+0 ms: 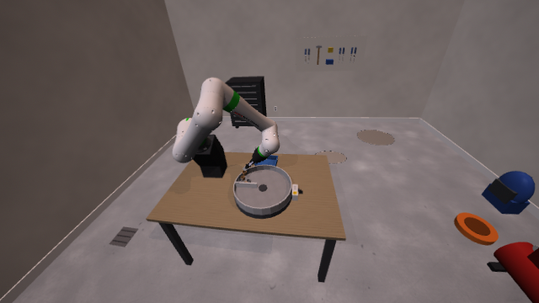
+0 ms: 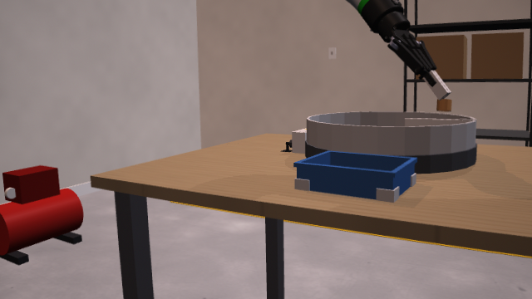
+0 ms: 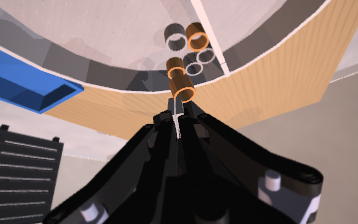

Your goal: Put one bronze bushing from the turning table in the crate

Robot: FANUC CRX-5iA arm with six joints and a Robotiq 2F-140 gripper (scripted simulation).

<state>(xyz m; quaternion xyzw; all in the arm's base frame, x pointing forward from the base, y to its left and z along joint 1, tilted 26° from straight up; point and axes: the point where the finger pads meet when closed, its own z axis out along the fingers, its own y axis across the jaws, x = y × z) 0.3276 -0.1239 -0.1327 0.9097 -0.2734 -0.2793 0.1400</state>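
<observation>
Claw [image 1: 245, 169] [image 2: 443, 95] [image 3: 176, 106] clenched on bronze bushing [image 1: 243, 174] [image 2: 444, 105] [image 3: 182, 88], probably by its thin wall. Raised above turning table [image 1: 263, 209] [image 2: 374, 139] [image 3: 100, 73], presumably for rim clearance. Crate [image 1: 272, 160] [image 2: 345, 180] [image 3: 20, 82] still to reach.

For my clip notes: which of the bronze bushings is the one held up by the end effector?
The bronze bushing right at the tips of the end effector, raised above the turntable's rim; the other two sit lower, inside the turning table.

Bronze bushing [image 1: 243, 173] [image 2: 444, 105] [image 3: 182, 89], seemingly in jaws
</observation>
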